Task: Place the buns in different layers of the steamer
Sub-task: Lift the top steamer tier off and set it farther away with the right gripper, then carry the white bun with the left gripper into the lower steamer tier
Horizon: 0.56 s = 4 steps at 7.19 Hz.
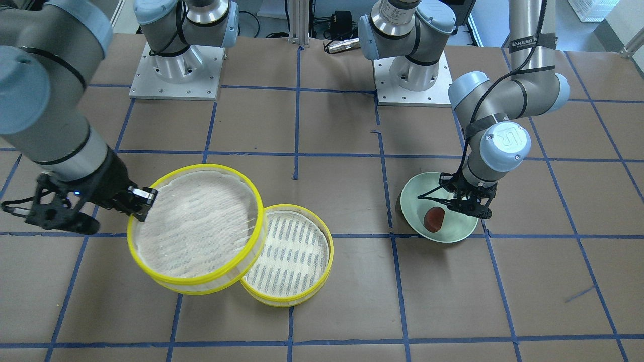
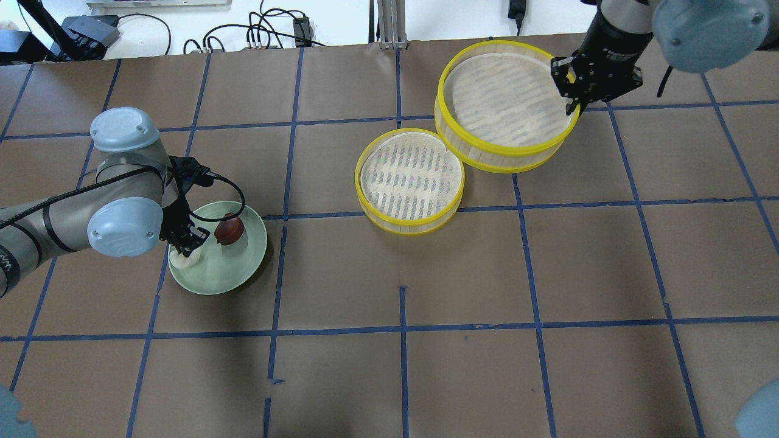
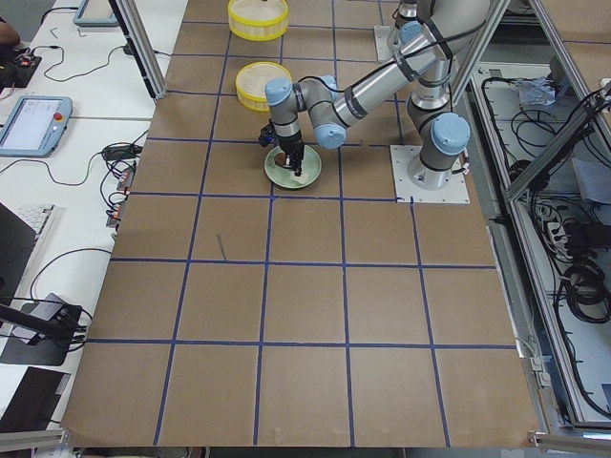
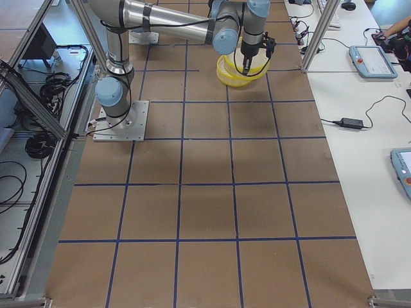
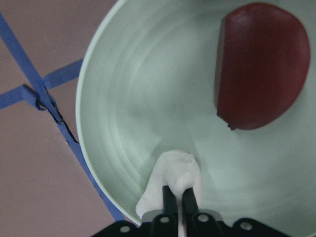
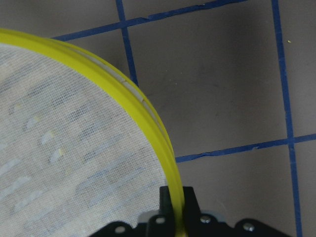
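The white bun point(image 5: 174, 170) lies at the edge of the pale green plate point(image 2: 243, 267), pinched between my left gripper's point(image 2: 185, 240) shut fingers point(image 5: 169, 197). The dark reddish-brown bun point(image 2: 229, 229) lies free on the same plate, beside the gripper; it also shows in the front view point(image 1: 434, 217). My right gripper point(image 2: 572, 106) is shut on the yellow rim of one steamer layer point(image 2: 505, 91) and holds it tilted, partly over the edge of the other layer point(image 2: 409, 179), which rests on the table. Both layers are empty.
The brown table is marked with a grid of blue tape lines point(image 2: 401, 328). The two arm bases point(image 1: 176, 70) stand at the robot's side of the table. Cables and boxes point(image 2: 268, 30) lie beyond the far edge.
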{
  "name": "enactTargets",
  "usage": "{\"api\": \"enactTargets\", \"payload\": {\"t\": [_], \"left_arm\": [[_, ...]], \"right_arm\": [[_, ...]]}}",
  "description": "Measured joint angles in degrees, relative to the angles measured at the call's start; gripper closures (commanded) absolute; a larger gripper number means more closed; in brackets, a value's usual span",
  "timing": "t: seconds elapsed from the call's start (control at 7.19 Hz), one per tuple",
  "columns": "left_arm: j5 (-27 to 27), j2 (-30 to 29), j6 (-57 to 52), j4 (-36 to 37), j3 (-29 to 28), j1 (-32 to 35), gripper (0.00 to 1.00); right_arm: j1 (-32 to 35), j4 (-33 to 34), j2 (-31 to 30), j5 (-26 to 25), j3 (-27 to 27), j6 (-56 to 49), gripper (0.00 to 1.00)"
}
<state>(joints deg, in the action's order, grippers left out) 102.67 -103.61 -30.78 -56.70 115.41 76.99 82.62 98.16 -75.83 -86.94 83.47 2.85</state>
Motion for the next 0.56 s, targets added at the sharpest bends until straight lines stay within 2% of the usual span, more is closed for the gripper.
{"api": "enactTargets", "payload": {"t": [0.28, 0.56], "left_arm": [[-0.83, 1.94, 2.98, -5.56, -7.36, 3.39, 0.99], [-5.59, 2.13, 12.19, -10.35, -16.45, 10.99, 0.99]], "right_arm": [[-1.09, -1.70, 0.78, -1.26, -1.38, -3.70, 0.95], [-1.20, -1.50, 2.37, -2.65, -0.85, -5.09, 0.95]]}}
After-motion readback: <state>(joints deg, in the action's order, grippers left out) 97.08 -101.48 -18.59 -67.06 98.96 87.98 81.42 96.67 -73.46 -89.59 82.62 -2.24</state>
